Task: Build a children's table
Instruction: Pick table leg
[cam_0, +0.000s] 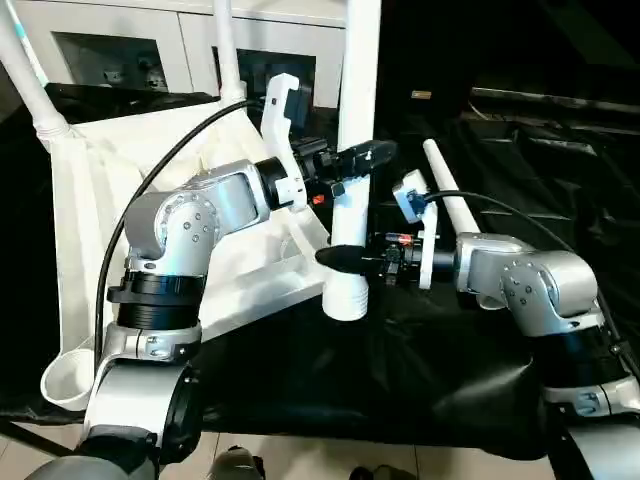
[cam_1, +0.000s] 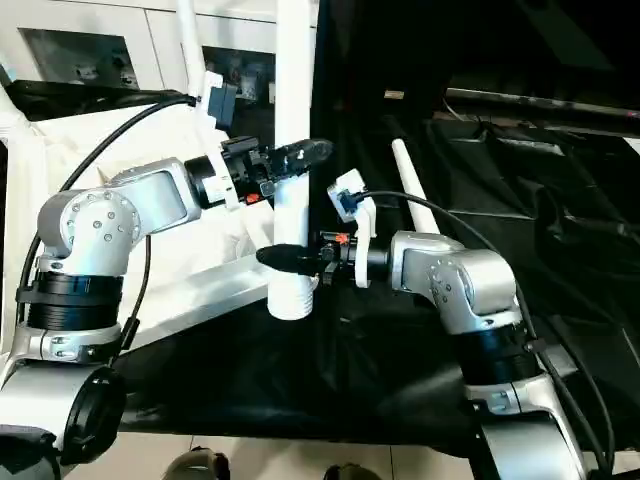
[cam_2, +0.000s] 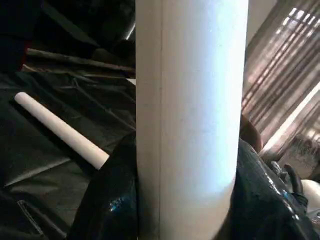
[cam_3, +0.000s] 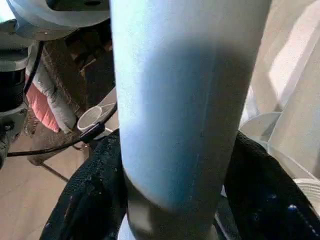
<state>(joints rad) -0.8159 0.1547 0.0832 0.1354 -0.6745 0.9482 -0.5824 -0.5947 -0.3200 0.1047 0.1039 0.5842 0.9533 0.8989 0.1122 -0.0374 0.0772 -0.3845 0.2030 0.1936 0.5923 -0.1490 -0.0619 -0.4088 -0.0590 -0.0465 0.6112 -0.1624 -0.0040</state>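
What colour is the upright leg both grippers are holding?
White; the upright leg shows best in the left eye view.

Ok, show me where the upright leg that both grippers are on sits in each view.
Left eye view: upright leg stands at centre, from the top edge down to the tabletop's corner.
Right eye view: left of centre.
Left wrist view: broad white column in the middle.
Right wrist view: broad column in the middle.
Shared landmark: loose leg lying on the black sheet, also in the left wrist view.

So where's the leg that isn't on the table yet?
The loose leg lies on the black sheet on the robot's right, just behind the right gripper and beside the upright leg.
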